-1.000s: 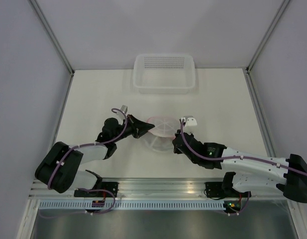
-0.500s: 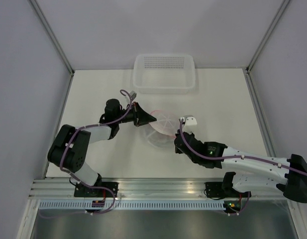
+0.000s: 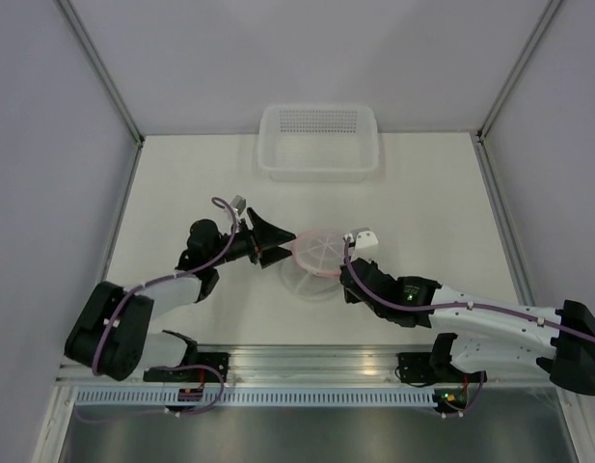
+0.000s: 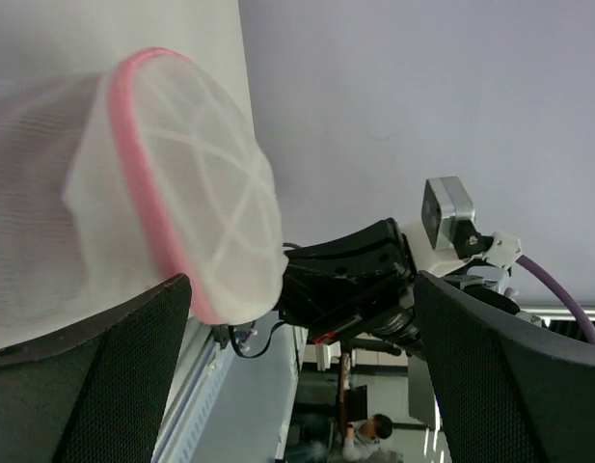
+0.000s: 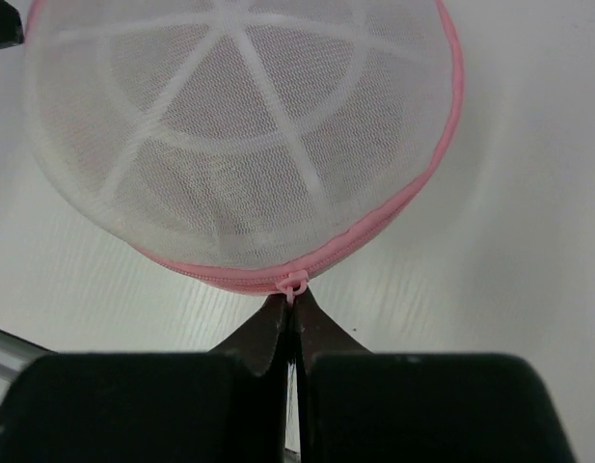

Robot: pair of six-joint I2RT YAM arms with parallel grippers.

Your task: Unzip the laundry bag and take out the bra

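**Two arms flank mesh laundry bag at mid-table**

Plain grey walls (image 3: 278,48) and slanting metal frame posts (image 3: 99,68) enclose the work cell; a pale, matte table (image 3: 422,193) fills its floor; a ribbed metal rail (image 3: 307,362) runs along the near edge and carries both bases. The left arm (image 3: 133,309) folds in from the near left corner; the right arm (image 3: 490,313) stretches low across from the near right; purple cables (image 3: 451,307) run along each. A clear plastic basket (image 3: 318,172) with a perforated floor sits against the far wall, well apart from both arms.

The laundry bag (image 3: 319,249) stands mid-table between the two grippers, resting on its base; its white ribbed face is ringed by pink zipper trim (image 5: 413,193); the mesh is too cloudy to tell what it holds.

The left gripper (image 3: 283,245) sits just beside the bag's left edge, its fingers (image 4: 94,386) spread wide and grasping nothing. In the left wrist view the bag's rim comes close to one finger, and whether they touch cannot be told; the bag covers the upper left of that view, with the other arm's black gripper showing just behind it.

The right gripper (image 5: 294,301) meets the bag at its near right edge; its fingers are pressed together, pinching the small pink zipper pull (image 5: 292,283) at their tips; the zipper reads closed along the stretch in view.
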